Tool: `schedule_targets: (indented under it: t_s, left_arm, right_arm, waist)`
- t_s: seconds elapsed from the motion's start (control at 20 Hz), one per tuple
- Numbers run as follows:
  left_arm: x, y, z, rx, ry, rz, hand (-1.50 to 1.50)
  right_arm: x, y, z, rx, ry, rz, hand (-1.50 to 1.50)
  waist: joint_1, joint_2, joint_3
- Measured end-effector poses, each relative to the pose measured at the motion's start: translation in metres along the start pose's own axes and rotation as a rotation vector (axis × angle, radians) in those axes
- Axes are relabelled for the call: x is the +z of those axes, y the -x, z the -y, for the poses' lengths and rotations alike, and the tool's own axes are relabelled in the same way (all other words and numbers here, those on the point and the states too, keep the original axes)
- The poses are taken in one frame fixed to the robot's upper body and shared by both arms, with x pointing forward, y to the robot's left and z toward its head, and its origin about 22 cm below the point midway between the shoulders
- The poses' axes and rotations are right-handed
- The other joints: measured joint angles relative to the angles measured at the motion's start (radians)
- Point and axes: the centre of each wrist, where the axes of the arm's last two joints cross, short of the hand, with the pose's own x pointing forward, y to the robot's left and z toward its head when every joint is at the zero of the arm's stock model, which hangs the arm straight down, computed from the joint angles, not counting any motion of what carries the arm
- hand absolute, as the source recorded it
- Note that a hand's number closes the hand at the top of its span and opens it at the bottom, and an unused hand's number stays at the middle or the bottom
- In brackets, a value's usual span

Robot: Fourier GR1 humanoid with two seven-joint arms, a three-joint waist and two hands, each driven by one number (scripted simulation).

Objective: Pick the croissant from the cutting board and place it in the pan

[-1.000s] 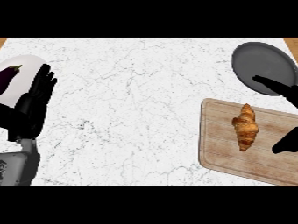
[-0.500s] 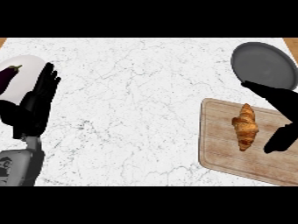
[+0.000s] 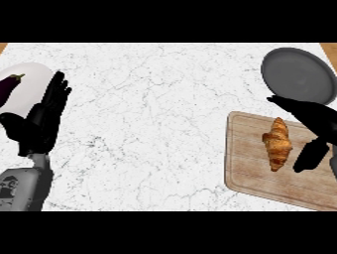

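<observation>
The white marbled counter [image 3: 164, 124] spreads out ahead of both my hands, with a strip of wood showing past its far corners. Under my right hand [image 3: 323, 130] lies the wooden cutting board [image 3: 252, 173], its long edge running away toward my right side. Beyond my right fingertips, further from me, sits the grey pan [image 3: 300, 74], round and dark, with its handle poking off to the right; the tips of my fingers reach just about to its near rim as seen from above.

Just beyond my left hand's fingertips, to the left, is the white plate [image 3: 25, 82], with a dark purple eggplant [image 3: 2, 91] lying on it, stem end pointing away from me.

My left hand [image 3: 39, 121] is resting near the left edge, fingers straight and together, pointing away from me, thumb out to the side, holding nothing.

My right hand hangs over the right part of the board, fingers stretched toward the pan and thumb dropped down toward me, spread apart and closed on nothing.

The croissant [image 3: 277, 144] lies on the board just to the left of my right hand, lengthwise away from me, in the gap beside my thumb and fingers but apart from them.
</observation>
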Motion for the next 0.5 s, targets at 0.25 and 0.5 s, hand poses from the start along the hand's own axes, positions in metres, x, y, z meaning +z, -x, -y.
schedule_targets:
  t_s: [0.25, 0.5]
  left_arm:
    - [-0.001, -0.002, -0.004, 0.001, -0.008, -0.002, 0.00]
    - [0.003, -0.007, 0.001, -0.002, -0.011, 0.003, 0.00]
  right_arm:
    - [-0.008, 0.004, -0.013, 0.032, -0.027, -0.017, -1.50]
    - [-0.019, 0.004, -0.024, 0.046, -0.061, -0.040, -1.50]
  waist:
    - [0.000, 0.000, 0.000]
    - [0.001, 0.000, 0.000]
